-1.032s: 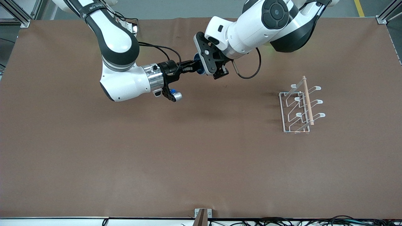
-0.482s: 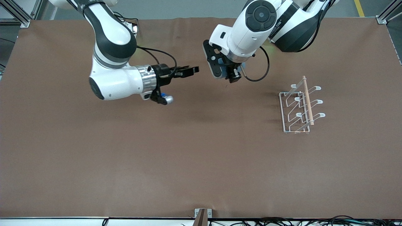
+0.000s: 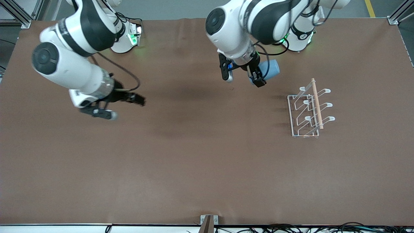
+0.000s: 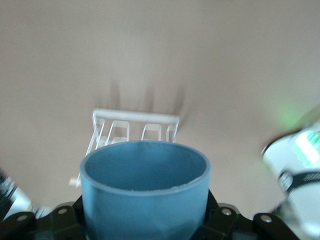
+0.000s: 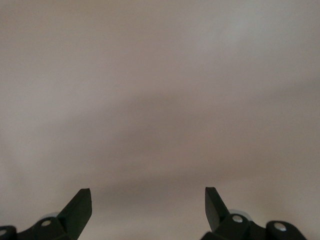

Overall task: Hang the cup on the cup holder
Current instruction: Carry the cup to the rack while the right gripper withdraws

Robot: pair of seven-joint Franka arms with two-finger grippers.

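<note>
The left gripper [image 3: 255, 76] is up in the air over the brown table [image 3: 194, 155], and its fingers are squeezed tight on the small light-blue plastic cup [image 3: 269, 69]. The cup lies on its side in the grip, with its open mouth facing away from the white wire cup holder with a wooden rod on top [image 3: 309, 111]. That holder stands on the table toward the left arm's end. The right gripper [image 3: 137, 99] hangs over bare table with its fingers [image 5: 77, 210] spread wide and nothing in them.

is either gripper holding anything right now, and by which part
The left gripper holds the cup by the sides of its body, open mouth pointing away from the cup holder. The right gripper is open, holding nothing.
</note>
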